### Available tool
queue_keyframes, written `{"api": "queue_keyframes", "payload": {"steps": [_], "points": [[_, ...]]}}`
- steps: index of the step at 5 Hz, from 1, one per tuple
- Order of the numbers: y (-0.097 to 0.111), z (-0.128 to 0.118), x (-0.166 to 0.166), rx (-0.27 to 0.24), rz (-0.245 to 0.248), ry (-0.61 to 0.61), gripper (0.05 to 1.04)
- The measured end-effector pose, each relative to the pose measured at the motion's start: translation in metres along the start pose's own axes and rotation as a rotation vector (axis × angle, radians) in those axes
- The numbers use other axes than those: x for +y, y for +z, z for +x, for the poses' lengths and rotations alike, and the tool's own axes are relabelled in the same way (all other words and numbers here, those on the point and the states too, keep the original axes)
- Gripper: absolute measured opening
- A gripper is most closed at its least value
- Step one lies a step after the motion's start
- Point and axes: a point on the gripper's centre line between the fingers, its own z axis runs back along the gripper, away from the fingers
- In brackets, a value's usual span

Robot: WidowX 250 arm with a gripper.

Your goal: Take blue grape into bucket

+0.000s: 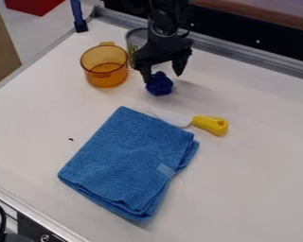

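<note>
- The end effector point(163, 78) is hanging over the grape point(159, 85) with its fingers standing well apart, and nothing is sitting gripped between them
- The grape is lying on the counter point(255, 156), just under the fingers; one finger is coming so near its cup side that the view is leaving contact unclear
- That near finger is posing the first risk: if it is pressing down on the grape instead of passing beside it, the grape could be rolling off or getting pinned
- The grape is sitting closer to one finger than the other, so a closing without re-centring could be shoving it sideways or catching only an edge
- Its lumpy surface is probably giving uneven contact, so a shallow grip could be slipping during the lift
- The cup point(104, 66) and the can point(135, 38) are both standing close by, and which one is serving as the bucket is staying uncertain; a wrong choice could be spoiling the task
- The can is standing partly behind the end effector, so a careless swing could be knocking it
- A low carry towards the cup could be clipping its rim and tipping it
</note>
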Motion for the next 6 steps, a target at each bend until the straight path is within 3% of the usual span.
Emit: {"api": "queue_keyframes", "payload": {"steps": [2,3,4,5,6], "points": [[0.001,0.002,0.003,-0.024,0.032,0.015,0.999],[-0.011,-0.006,0.001,-0.043,0.067,0.031,0.999],[-0.015,-0.008,-0.002,-0.049,0.072,0.034,0.999],[-0.015,-0.007,-0.005,-0.060,0.055,0.076,0.952],[-0.017,-0.009,-0.006,-0.042,0.053,0.078,0.800]]}}
